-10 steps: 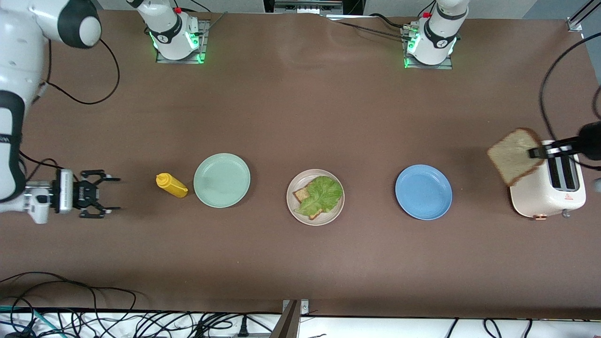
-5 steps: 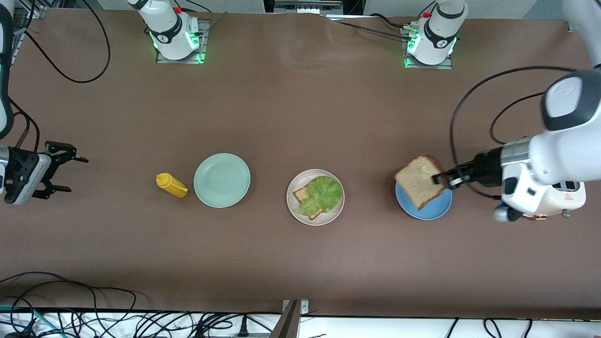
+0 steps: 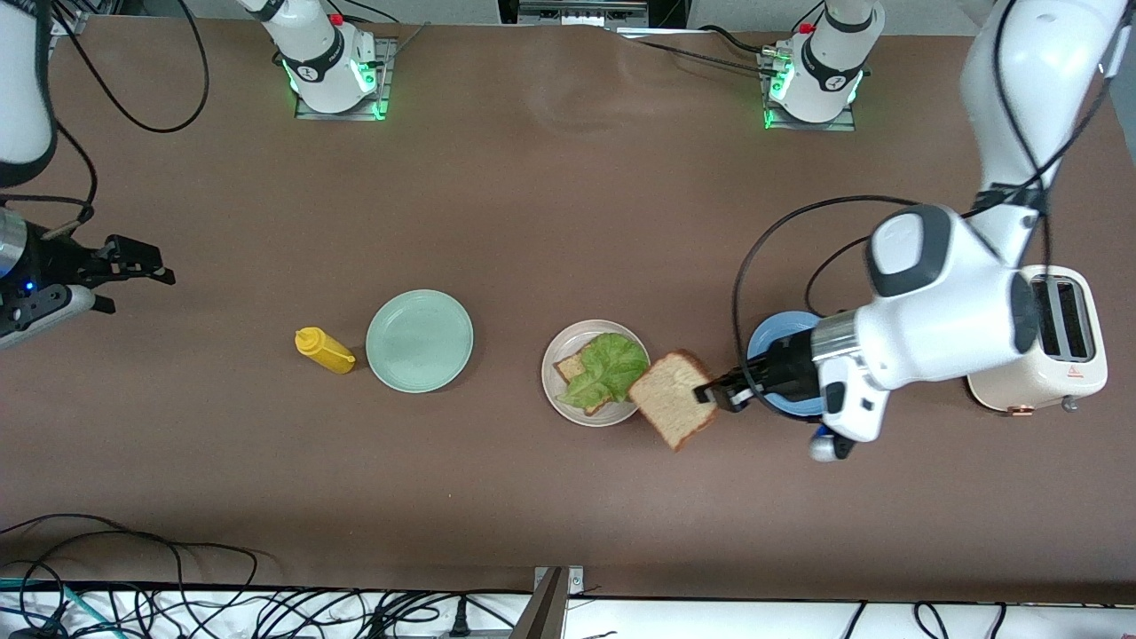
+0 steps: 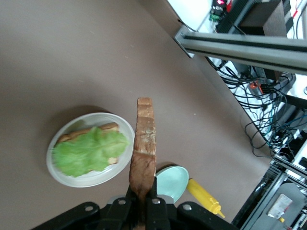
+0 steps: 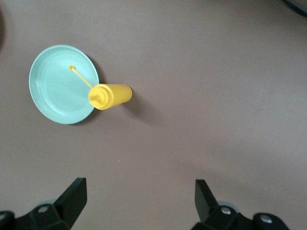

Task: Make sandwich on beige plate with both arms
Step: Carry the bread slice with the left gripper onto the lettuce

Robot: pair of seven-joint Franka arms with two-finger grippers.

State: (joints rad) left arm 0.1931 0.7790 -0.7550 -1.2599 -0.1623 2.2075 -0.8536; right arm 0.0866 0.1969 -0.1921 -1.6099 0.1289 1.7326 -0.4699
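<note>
beige plate point(image 3: 557, 401): 1 slice, 1 lettuce | left jaws grip 1 slice | right jaws open

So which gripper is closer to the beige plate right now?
Left. The left gripper hangs just beside the beige plate, shut on the bread slice over its edge. The right gripper waits open past the mustard bottle, at the right arm's end.

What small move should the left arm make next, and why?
Probably carry the bread slice a little farther over the beige plate. The left end effector, shut on it, holds it only over the rim, not yet above the lettuce.
</note>
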